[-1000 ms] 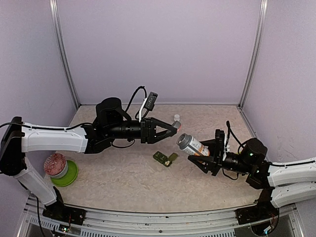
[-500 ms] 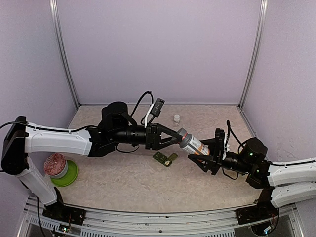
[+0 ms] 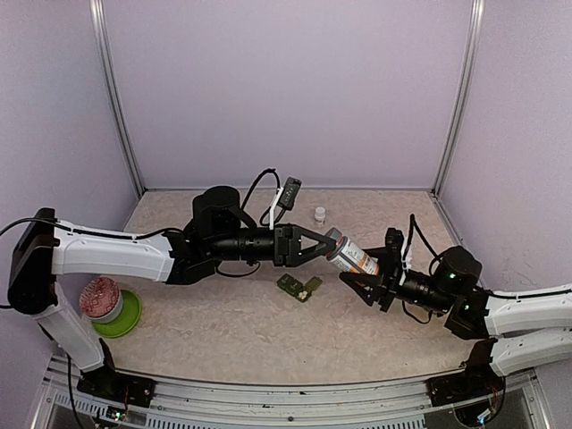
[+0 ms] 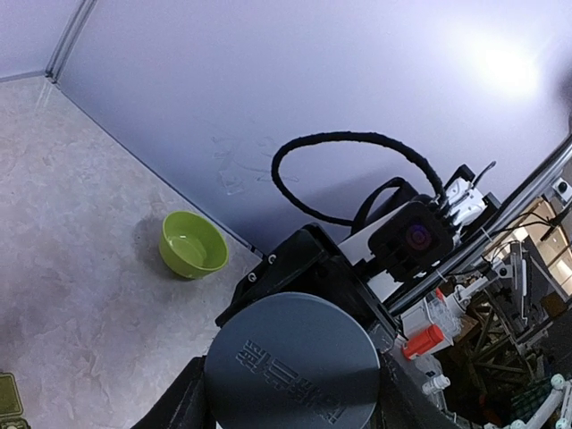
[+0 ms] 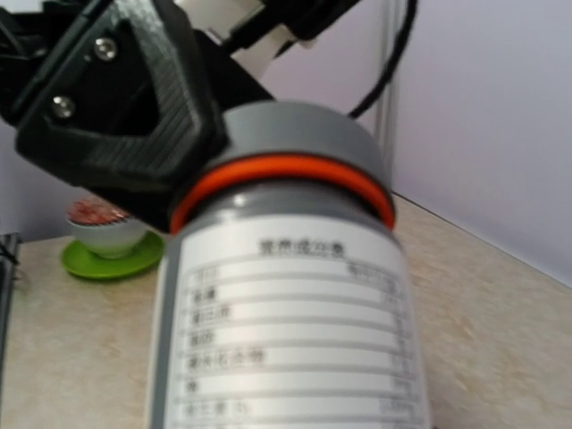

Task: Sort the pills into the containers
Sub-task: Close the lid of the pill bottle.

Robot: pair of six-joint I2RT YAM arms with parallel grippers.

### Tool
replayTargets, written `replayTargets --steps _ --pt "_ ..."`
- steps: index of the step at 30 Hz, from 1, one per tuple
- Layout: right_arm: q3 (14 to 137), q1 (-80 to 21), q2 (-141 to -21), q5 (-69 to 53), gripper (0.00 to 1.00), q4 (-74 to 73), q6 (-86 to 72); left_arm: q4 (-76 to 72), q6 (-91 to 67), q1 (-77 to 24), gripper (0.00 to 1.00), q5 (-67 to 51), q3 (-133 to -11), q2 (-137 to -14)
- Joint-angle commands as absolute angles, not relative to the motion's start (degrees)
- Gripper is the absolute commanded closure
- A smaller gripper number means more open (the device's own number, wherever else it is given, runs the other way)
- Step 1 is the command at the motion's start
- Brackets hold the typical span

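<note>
Above the middle of the counter [image 3: 223,326], mottled beige with a stone-like pattern, item one: a pill bottle [image 3: 353,259], tilted and held off the surface between both arms.
- Body: smooth hard-plastic cylinder with a white printed label.
- Cap [image 3: 333,241]: grey, round and flat-topped, with raised lettering and an orange ring under its rim.
- Right fingers [image 3: 366,272]: closed partway around the labelled body, carrying it.
- Left fingers [image 3: 323,244]: closed partway on the cap. One black finger presses its side in the right wrist view.

Step in hand, by the look of it: putting the cap back on.
- Hold your right grip firm and turn only the left wrist, about the bottle's own axis.
- Tip the mouth upward so nothing spills as the cap goes on.
- Both ends are slick plastic, so a light squeeze will likely slip.

Item two: the pill box [image 3: 298,286], dark olive green, a short strip of small square cells. It lies flat on the counter just below and left of the bottle, apart from both arms. One lid looks flipped open, but it is too small to be sure. A few whitish pills are visible in it.
</note>
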State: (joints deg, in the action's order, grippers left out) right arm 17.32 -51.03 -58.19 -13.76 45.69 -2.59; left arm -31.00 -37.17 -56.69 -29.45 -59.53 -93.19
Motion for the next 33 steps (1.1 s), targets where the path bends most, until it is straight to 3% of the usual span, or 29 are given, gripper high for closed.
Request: replayTargets --steps 1,12,21,26,33 --pt "20.99 -52.08 -58.31 -8.36 0.76 45.83 0.51 -27.74 -40.74 -57.57 0.54 -25.49 -60.67 -95.11" --pt "23.45 -56.26 -60.29 1.61 0.76 42.42 7.8 -20.37 -42.58 -57.66 0.54 -23.94 -64.31 -98.43" --pt "21.42 -56.34 -56.01 -2.54 0.76 43.27 6.51 -27.14 -40.85 -56.95 0.48 -28.33 -61.42 -97.24" --pt "21.2 -56.38 -54.55 -4.15 0.76 43.67 3.73 -28.55 -39.2 -56.95 0.37 -29.17 -60.72 -96.75" --pt "20.66 -56.42 -54.04 -3.65 0.76 43.89 2.57 -30.09 -38.51 -56.95 0.04 -28.48 -59.3 -93.98"
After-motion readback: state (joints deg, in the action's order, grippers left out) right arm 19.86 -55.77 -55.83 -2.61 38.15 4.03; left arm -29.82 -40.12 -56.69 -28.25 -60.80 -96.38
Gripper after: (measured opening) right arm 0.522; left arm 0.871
